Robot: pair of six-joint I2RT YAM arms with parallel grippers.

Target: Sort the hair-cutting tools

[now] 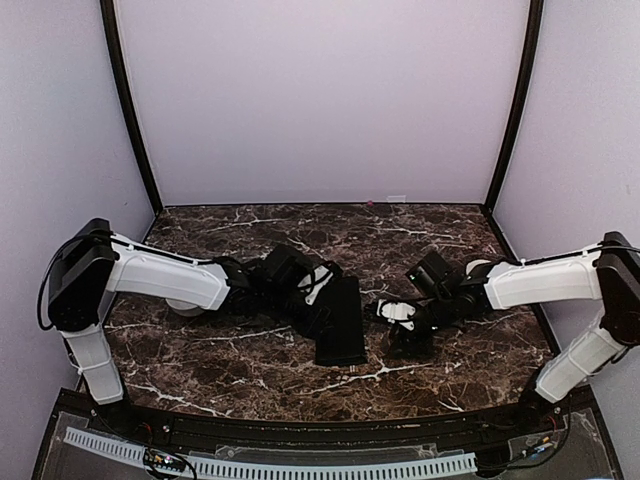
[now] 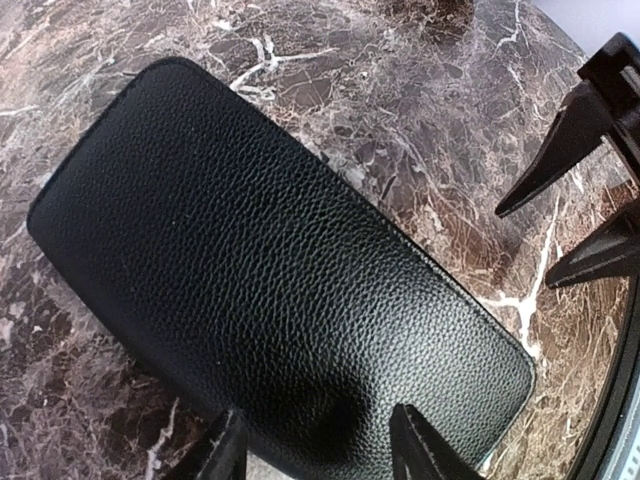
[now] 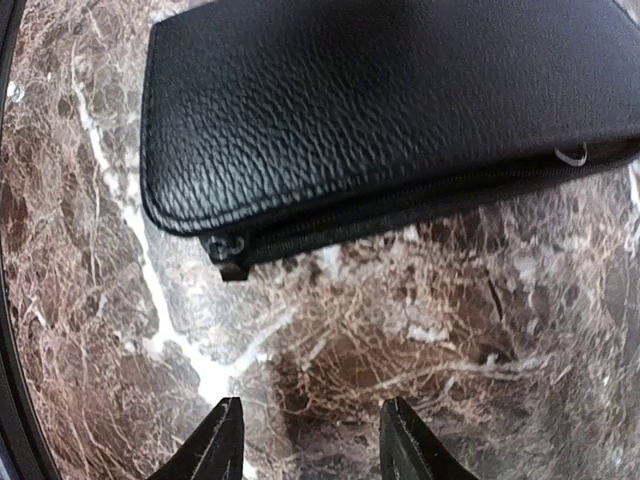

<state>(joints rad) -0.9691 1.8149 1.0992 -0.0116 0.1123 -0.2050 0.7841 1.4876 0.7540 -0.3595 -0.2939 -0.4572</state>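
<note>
No scissors or comb pieces show in any view. A flat black zipped case [image 1: 341, 322] lies mid-table. My left gripper [image 1: 322, 300] is open at the case's left side. In the left wrist view the case [image 2: 270, 270] fills the frame and my left gripper [image 2: 320, 452] hangs open over its near end. My right gripper [image 1: 386, 313] is open just right of the case. In the right wrist view it [image 3: 312, 442] is open over bare marble, with the case [image 3: 380, 100] and its zipper pull [image 3: 228, 255] a short way ahead. The right gripper's fingers [image 2: 560, 170] show in the left wrist view.
The marble table [image 1: 230, 360] is walled in by pale panels at the back and sides. A pale round shape, maybe a bowl [image 1: 186, 306], sits partly hidden under my left arm. The table's dark front rim [image 1: 300, 425] runs along the near edge.
</note>
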